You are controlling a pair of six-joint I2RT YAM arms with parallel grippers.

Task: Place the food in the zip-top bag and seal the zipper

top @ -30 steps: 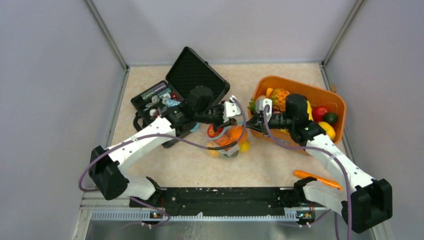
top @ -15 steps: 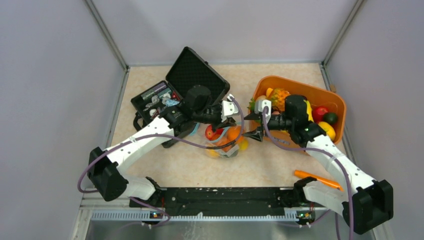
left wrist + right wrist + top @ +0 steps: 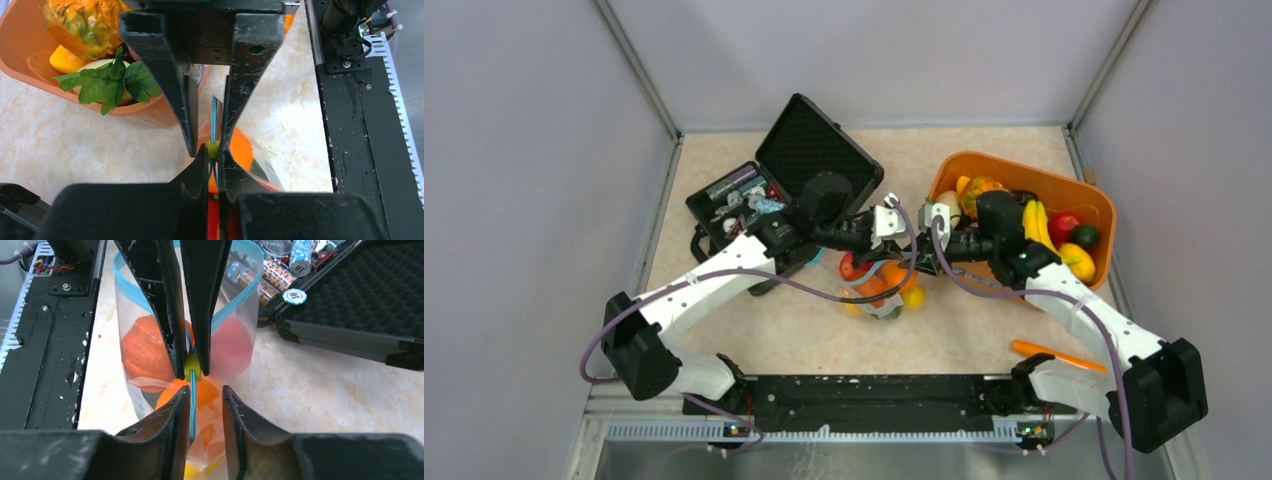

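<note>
The zip-top bag [image 3: 879,292] stands between the arms, its mouth held up. Food shows through the clear plastic: an orange piece [image 3: 145,352], a red piece [image 3: 232,347] and something yellow at the bottom. My left gripper [image 3: 212,150] is shut on the zipper [image 3: 214,117], right at its yellow-green slider [image 3: 192,367]. Facing it, my right gripper [image 3: 205,392] is open, and the teal zipper strip [image 3: 192,407] runs between its fingers, close against the left one. In the top view the left gripper [image 3: 904,240] and the right gripper [image 3: 924,248] meet tip to tip above the bag.
An orange basket [image 3: 1096,200] at the right holds a pineapple [image 3: 85,20], a banana and other toy fruit. An open black case [image 3: 814,145] with small wrapped items lies at the back left. An orange stick [image 3: 1054,355] lies by the right arm's base.
My right gripper opened, stayed at the bag's mouth, and its jaws have since narrowed around the zipper strip. The left gripper kept its hold.
</note>
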